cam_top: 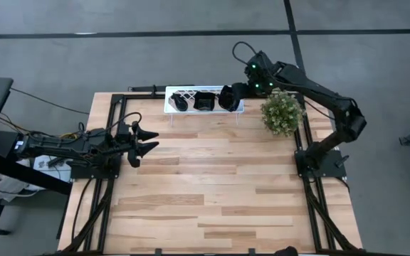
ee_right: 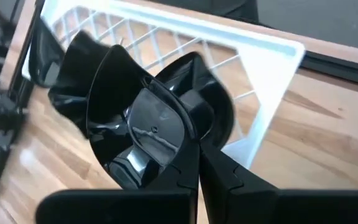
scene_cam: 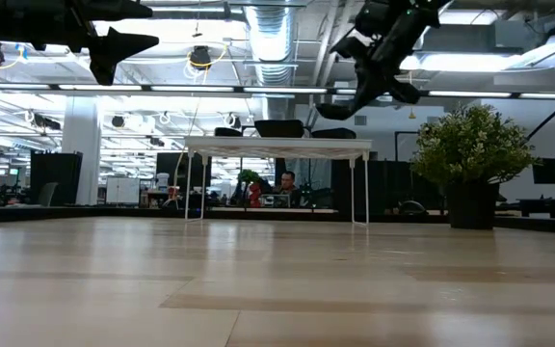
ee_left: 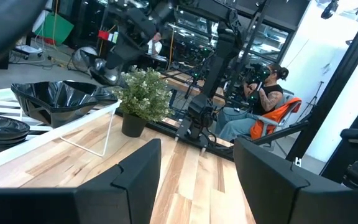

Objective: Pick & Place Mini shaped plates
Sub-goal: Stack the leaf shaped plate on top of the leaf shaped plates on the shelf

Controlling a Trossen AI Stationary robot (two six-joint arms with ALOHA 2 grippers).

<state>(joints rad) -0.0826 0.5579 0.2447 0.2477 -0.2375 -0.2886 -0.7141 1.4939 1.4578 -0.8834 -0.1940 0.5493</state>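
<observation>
The mini shaped plates are glossy black dishes. Stacks of them (cam_top: pixel 203 101) sit on a white lattice rack (cam_top: pixel 180 91) at the table's far edge, also visible in the low view as plates (scene_cam: pixel 279 127) on the rack top. My right gripper (cam_top: pixel 232 94) hovers over the rack's right end, shut on one rounded plate (ee_right: pixel 157 127). Another dish (ee_right: pixel 213 106) lies on the rack just under it. My left gripper (cam_top: pixel 146 142) waits open near the table's left edge, high above the wood, touching nothing. My right gripper pinches the rounded black plate by its rim (ee_right: pixel 185 152) between both fingers (ee_right: pixel 225 177). The fingers come slanting down from above. In the low view the plate (scene_cam: pixel 340 108) hangs tilted below the gripper, lifted above the rack top.
A potted green plant (cam_top: pixel 282 112) stands just right of the rack, close to my right arm. The rack stands on thin legs (scene_cam: pixel 356 188). Bare wooden table (cam_top: pixel 212 192) stretches from the rack to the near edge. A person (ee_left: pixel 260 106) sits beyond the table.
</observation>
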